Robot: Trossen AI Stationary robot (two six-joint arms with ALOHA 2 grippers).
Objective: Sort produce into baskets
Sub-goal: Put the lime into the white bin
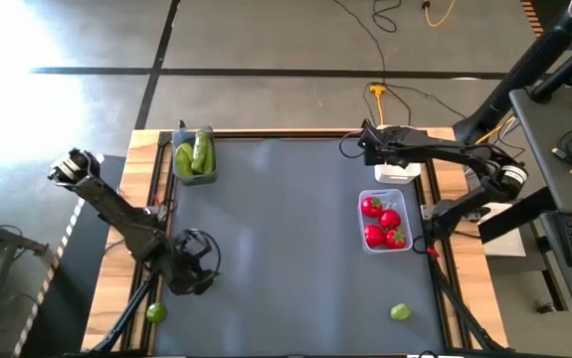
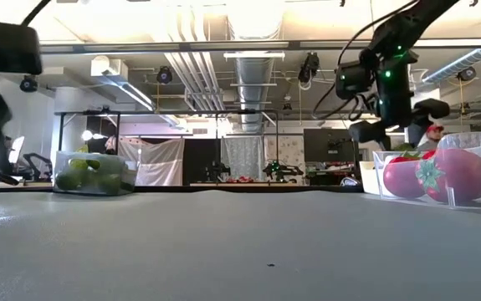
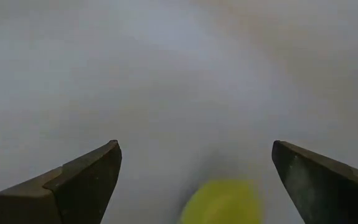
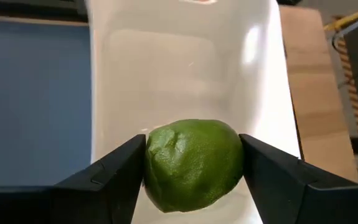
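Note:
My right gripper (image 1: 393,157) is at the table's far right, shut on a green lime (image 4: 192,163) above the white bin (image 4: 185,68). The clear bin (image 1: 408,245) just nearer holds several red tomatoes (image 1: 382,221). A bin (image 1: 178,179) at the far left holds green cucumbers (image 1: 195,154). My left gripper (image 1: 193,267) is open and empty near the table's left front. A yellow-green lime (image 3: 222,202) lies on the mat between and beyond its fingers, and the high view shows this lime (image 1: 155,313). Another lime (image 1: 400,312) lies at the right front. My right gripper pinches the lime between its two fingers, one on each of its opposite sides (image 4: 152,163). The fingers come from above, slanting down. The lime is lifted clear, above the white bin's inside.
The dark mat (image 1: 286,249) is bare in the middle. A wooden border (image 1: 116,249) frames it. A white box (image 1: 499,221) and cables lie off the right edge. The right arm (image 1: 465,154) reaches across the far right corner.

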